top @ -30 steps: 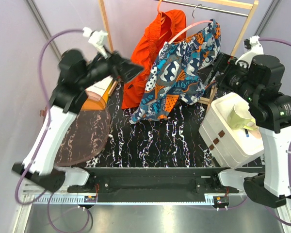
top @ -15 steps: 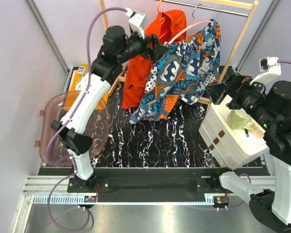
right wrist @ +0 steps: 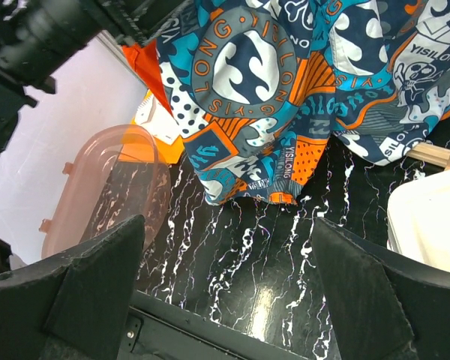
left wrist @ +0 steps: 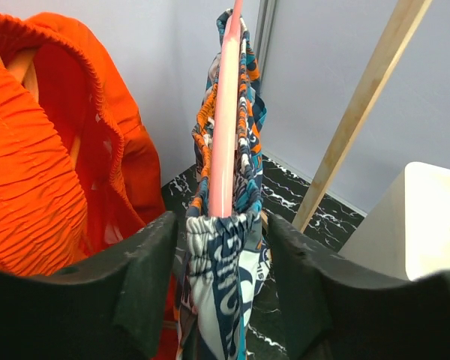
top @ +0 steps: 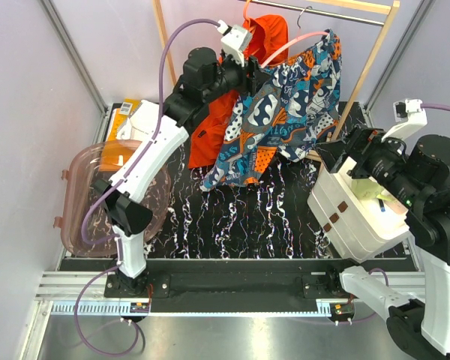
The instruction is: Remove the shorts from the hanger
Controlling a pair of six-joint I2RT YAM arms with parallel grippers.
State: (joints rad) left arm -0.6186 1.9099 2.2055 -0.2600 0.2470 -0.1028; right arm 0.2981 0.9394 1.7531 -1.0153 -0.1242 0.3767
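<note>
The patterned shorts [top: 285, 112] hang by their waistband on a pink hanger [top: 292, 43] from the wooden rack's rail. The plain orange shorts [top: 225, 82] hang just to their left on another hanger. My left gripper [top: 247, 71] is raised at the pink hanger's left end. In the left wrist view it [left wrist: 225, 262] is open, its jaws straddling the gathered waistband [left wrist: 225, 247] and the hanger's tip [left wrist: 225, 112], with small gaps on both sides. The orange shorts [left wrist: 37, 172] are to its left. My right gripper [top: 337, 150] is open and empty, right of the patterned shorts [right wrist: 285, 97], above the black tabletop.
A pink see-through tub [top: 112, 202] lies at the left. A white drawer box [top: 356, 210] with a green cup [top: 375, 184] stands at the right, under my right arm. The rack's wooden posts [top: 165, 45] [left wrist: 360, 112] flank the shorts. Purple walls surround the table.
My left arm has swung up from the left and set its open jaws round the pink hanger's left end. My right arm has shifted, its gripper now facing the shorts.
</note>
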